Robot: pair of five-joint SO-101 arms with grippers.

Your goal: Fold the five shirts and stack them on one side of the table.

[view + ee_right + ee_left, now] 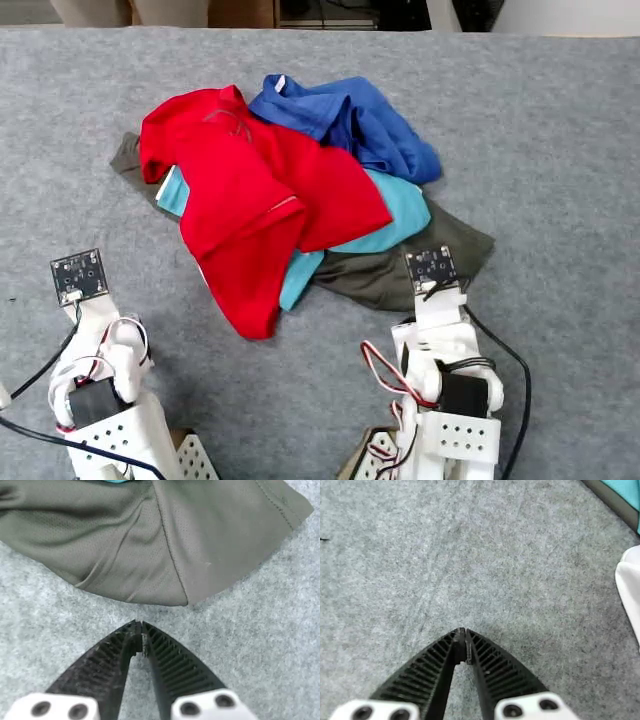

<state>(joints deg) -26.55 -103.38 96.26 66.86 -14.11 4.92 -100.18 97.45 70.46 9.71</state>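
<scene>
Several shirts lie in a loose pile in the middle of the grey table: a red shirt (245,200) on top, a blue shirt (350,120) behind it, a teal shirt (395,215) under the red one, and a dark olive shirt (400,265) at the bottom. The olive shirt (165,545) lies just beyond my right gripper (139,632), which is shut and holds nothing. My left gripper (461,639) is shut over bare felt, with a white cloth edge (629,595) and a teal strip (625,492) off to one side.
Both arms sit at the near edge of the table (560,150), the left arm (95,350) left of the pile and the right arm (440,340) just in front of the olive shirt. Bare felt surrounds the pile on all sides.
</scene>
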